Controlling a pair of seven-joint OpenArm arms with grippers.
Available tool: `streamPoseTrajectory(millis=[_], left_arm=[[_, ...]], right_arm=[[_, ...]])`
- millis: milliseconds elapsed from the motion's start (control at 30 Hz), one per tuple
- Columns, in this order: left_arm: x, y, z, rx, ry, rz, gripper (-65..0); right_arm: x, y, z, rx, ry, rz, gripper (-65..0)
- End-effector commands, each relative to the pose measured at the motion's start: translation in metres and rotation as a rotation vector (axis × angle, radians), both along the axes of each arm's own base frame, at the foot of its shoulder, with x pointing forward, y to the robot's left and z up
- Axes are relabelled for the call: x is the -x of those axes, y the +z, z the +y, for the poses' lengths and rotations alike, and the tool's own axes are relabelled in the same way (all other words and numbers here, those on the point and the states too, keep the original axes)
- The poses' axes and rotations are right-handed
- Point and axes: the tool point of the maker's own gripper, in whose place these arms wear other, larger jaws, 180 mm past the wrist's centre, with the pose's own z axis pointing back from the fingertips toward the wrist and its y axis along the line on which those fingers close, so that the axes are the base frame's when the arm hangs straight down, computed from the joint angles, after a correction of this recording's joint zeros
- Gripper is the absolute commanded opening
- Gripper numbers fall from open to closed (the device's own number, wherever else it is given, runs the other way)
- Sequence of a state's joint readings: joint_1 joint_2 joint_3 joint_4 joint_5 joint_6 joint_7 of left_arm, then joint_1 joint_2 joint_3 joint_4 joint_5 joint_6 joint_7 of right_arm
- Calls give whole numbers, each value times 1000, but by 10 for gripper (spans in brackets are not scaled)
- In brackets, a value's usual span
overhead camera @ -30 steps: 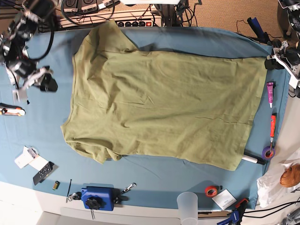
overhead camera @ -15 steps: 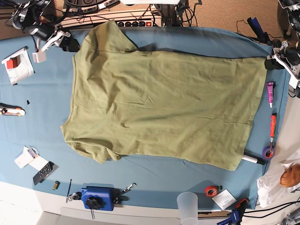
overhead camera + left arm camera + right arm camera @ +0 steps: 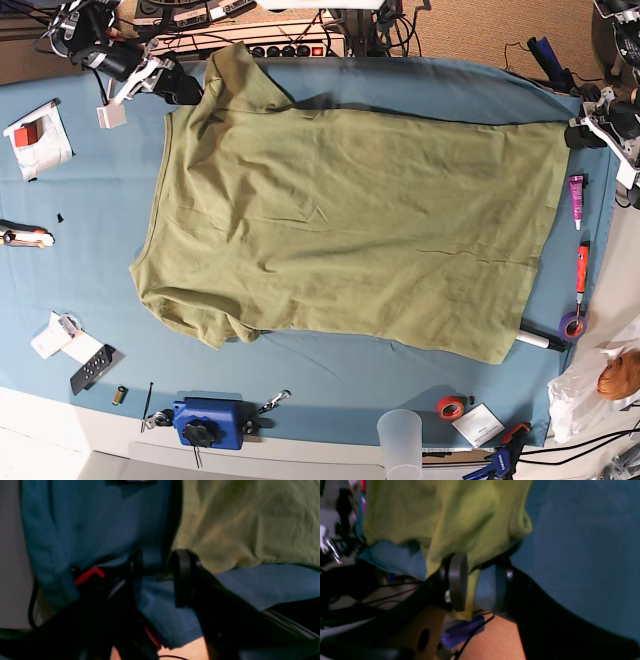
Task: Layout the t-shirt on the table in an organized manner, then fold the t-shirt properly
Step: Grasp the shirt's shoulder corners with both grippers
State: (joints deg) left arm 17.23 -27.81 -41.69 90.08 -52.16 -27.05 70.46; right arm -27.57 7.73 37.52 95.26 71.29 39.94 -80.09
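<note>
T-shirt [image 3: 350, 220] flat, hem near table [image 3: 90, 240] edge; right jaws straddle sleeve, left jaws apart

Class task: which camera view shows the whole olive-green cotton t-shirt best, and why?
The base view: the olive-green cotton t-shirt lies spread out there, sleeves and hem all visible. The left wrist view shows only one blurred corner, and the right wrist view only a sleeve at the right claw and part of the body.
</note>
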Motion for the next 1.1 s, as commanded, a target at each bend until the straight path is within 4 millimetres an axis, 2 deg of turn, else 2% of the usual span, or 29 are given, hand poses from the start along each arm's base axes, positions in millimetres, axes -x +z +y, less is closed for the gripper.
streamPoseTrajectory(millis=[0, 100, 167, 400, 500, 567, 633, 733, 867, 1067], left_arm=[[-7, 12, 7, -18, -6, -34, -433], [-7, 12, 7, -17, -6, -34, -433], [-8, 12, 7, -17, -4, -38, -433], [-10, 13, 7, -14, -2, -47, -433], [-8, 12, 6, -14, -3, -41, -433], [-8, 12, 6, -14, -3, -40, -433], [-8, 12, 7, -14, -3, -42, -433], [-8, 12, 6, -14, -3, -43, -433], [-10, 14, 5, -3, -2, -52, -433], [-10, 14, 5, -2, -2, -52, -433]], right_arm=[[-2, 7, -7, 9, -12, -23, -449], [-1, 10, -21, 31, -50, -32, -449], [-2, 10, -22, 36, -55, -32, -449], [5, 0, 1, 9, 15, 9, -449], [6, 5, 9, -49, -5, -13, -449], [3, 16, 3, -82, -42, -54, -449], [1, 24, -11, -78, -91, -87, -449], [0, 28, -25, -51, -130, -104, -450], [6, 26, -24, -55, -129, -89, -449], [7, 36, -21, -111, -142, -122, -448]])
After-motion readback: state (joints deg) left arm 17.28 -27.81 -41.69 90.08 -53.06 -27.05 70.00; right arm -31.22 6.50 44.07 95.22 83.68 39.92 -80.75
